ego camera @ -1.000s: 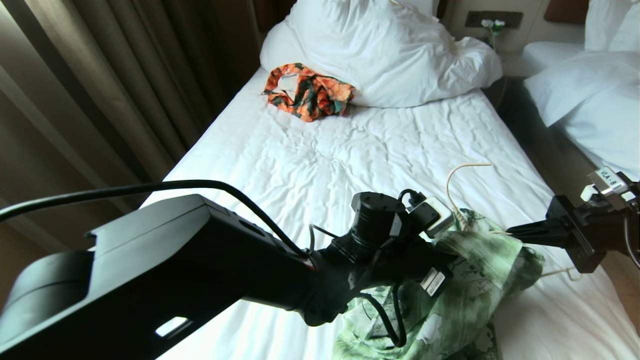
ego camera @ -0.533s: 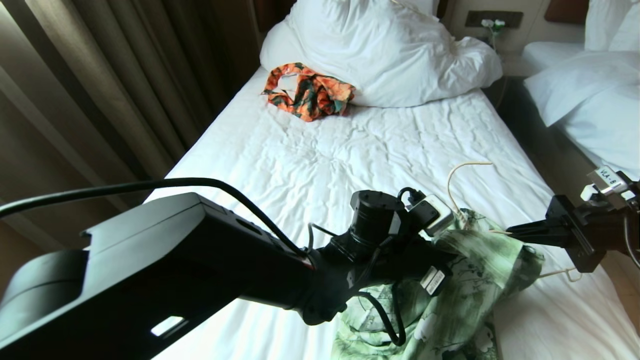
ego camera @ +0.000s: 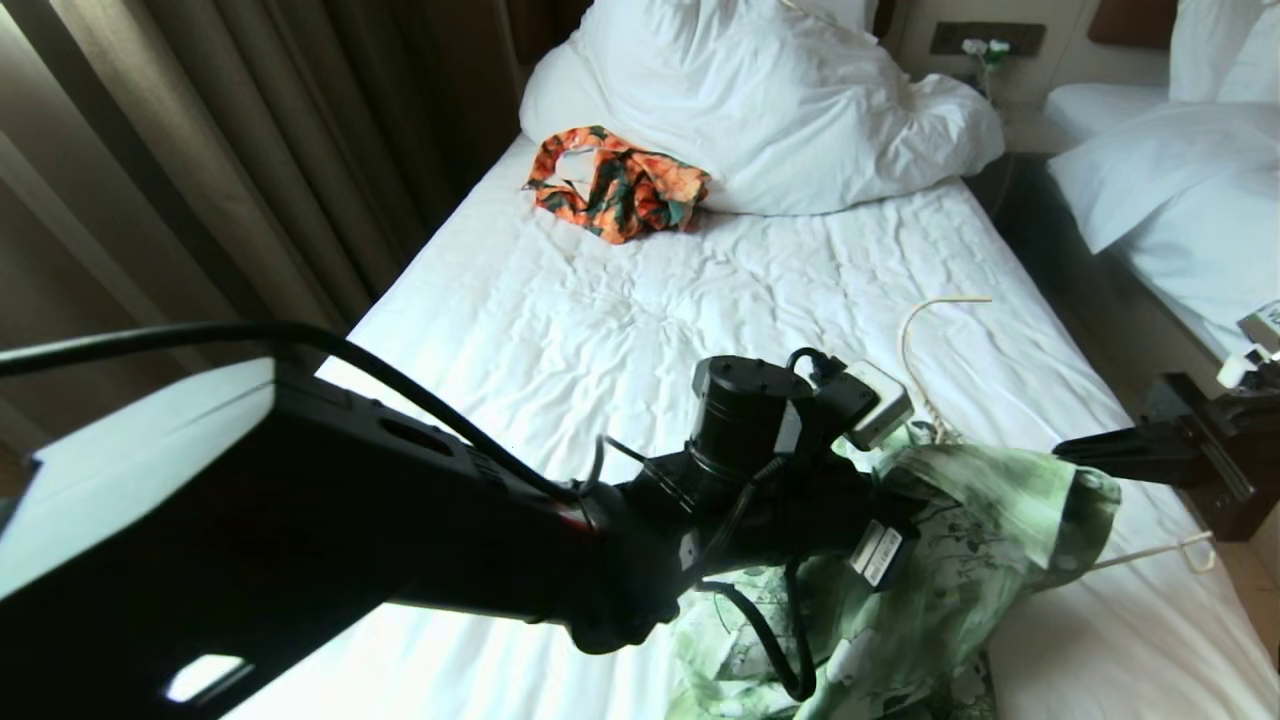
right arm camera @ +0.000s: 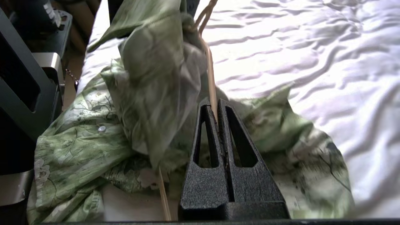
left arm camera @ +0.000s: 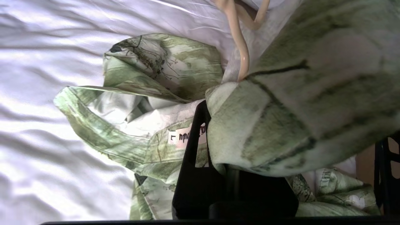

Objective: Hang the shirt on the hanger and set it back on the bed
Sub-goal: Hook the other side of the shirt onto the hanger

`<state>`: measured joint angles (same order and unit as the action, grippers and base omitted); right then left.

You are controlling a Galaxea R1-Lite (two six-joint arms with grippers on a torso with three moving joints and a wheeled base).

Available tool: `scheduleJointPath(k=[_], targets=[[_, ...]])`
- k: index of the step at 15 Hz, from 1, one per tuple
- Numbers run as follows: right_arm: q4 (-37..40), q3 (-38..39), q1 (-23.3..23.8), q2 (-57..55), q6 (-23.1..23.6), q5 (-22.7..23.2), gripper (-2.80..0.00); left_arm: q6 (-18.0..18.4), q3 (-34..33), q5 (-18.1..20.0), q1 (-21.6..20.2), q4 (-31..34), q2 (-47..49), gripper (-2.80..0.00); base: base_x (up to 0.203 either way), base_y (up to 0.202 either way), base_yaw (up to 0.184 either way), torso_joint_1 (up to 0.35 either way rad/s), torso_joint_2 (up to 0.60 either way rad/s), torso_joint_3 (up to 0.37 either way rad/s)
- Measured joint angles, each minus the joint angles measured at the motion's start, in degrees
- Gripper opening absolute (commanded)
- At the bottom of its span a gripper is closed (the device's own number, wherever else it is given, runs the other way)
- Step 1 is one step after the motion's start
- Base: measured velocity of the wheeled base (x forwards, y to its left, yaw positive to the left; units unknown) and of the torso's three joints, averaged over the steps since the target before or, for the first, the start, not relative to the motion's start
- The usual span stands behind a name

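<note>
My left gripper (left arm camera: 207,103) is clamped on a fold of the green flowered shirt (ego camera: 960,540), holding it bunched above the bed (ego camera: 640,330) near its foot. Just beside the shirt, my right gripper (right arm camera: 215,104) pinches the cream hanger (right arm camera: 210,72), whose arm runs into the cloth. Beyond the shirt, an orange patterned garment (ego camera: 615,185) lies against the duvet (ego camera: 780,100).

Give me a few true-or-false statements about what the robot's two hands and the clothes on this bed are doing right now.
1. The right hand is clamped on the hanger. True.
2. The left hand is open and empty. False: it is shut on the shirt.
3. The orange garment lies beside the duvet. True.
4. The shirt lies flat on the bed. False: part of it is lifted and bunched.
5. The hanger's hook is buried inside the shirt. False: it sticks out above the fabric.
</note>
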<state>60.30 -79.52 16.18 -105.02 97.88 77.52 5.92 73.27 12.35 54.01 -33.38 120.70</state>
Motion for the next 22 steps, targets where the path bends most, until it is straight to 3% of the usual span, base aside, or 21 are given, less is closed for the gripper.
scheduleJointPath(k=[3, 8, 11, 14, 22], targets=[[3.2, 0.4, 4.3, 3.9, 0.2, -3.3, -2.8, -2.1, -0.6, -1.0, 0.3, 3.3, -4.0, -2.8, 0.0, 0.0, 0.0, 0.0, 0.0, 0.0], [12.4, -0.3, 5.9, 8.4, 1.1, -3.2, -2.8, -3.0, -2.3, -2.8, 1.0, 4.3, -7.8, -2.8, 0.0, 0.0, 0.0, 0.0, 0.0, 0.0], [17.5, -1.2, 8.8, 11.7, 1.3, -3.3, -2.8, -3.3, -5.1, -3.9, 0.7, 4.2, -9.7, -2.8, 0.0, 0.0, 0.0, 0.0, 0.0, 0.0], [24.4, -1.2, 12.4, 14.9, 1.7, -3.7, -2.8, -5.7, -6.3, -4.8, 1.2, 4.8, -12.2, -2.8, 0.0, 0.0, 0.0, 0.0, 0.0, 0.0], [26.8, -1.3, 9.2, 16.7, 2.0, -4.0, -2.8, -6.1, -6.3, -5.0, 3.5, 6.6, -16.1, -2.8, 0.0, 0.0, 0.0, 0.0, 0.0, 0.0]])
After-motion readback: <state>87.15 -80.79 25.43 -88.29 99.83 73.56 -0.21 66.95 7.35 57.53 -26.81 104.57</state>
